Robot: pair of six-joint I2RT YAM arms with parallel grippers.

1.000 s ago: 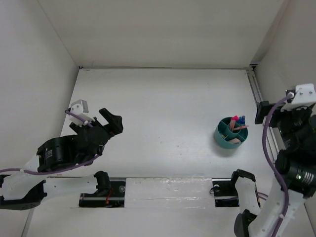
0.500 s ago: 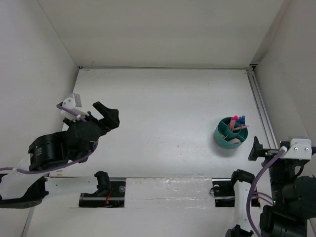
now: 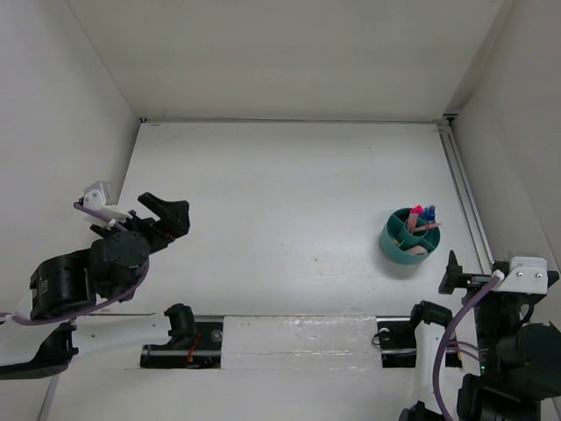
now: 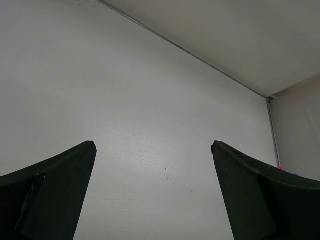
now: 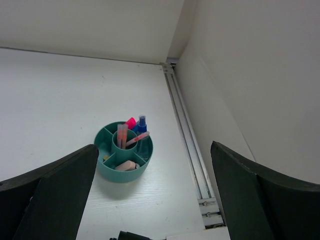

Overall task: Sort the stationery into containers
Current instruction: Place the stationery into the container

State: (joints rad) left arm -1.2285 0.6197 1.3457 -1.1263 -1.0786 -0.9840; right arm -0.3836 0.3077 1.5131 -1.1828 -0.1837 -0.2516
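The round teal organiser cup (image 3: pixel 405 246) stands at the right of the table, also in the right wrist view (image 5: pixel 111 172). In it are thin pink-orange pens (image 5: pixel 121 135) in the centre well, a pink highlighter cap (image 5: pixel 131 122), a clear blue-capped bottle (image 5: pixel 142 127), a pinkish stapler (image 5: pixel 125 165) and a bit of tan eraser (image 5: pixel 106 158). My right gripper (image 5: pixel 154 146) is open and empty, near and to the right of the cup (image 3: pixel 455 277). My left gripper (image 3: pixel 166 211) is open and empty over bare table at the left (image 4: pixel 153 145).
A metal rail (image 5: pixel 186 135) runs along the right wall, close beside the cup. White walls close in the table at the left, back and right. A mounting rail (image 3: pixel 289 336) lies along the near edge between the arm bases.
My left arm has drawn back a little to the left. My right arm moved along the right wall toward the near edge. The cup has not moved.
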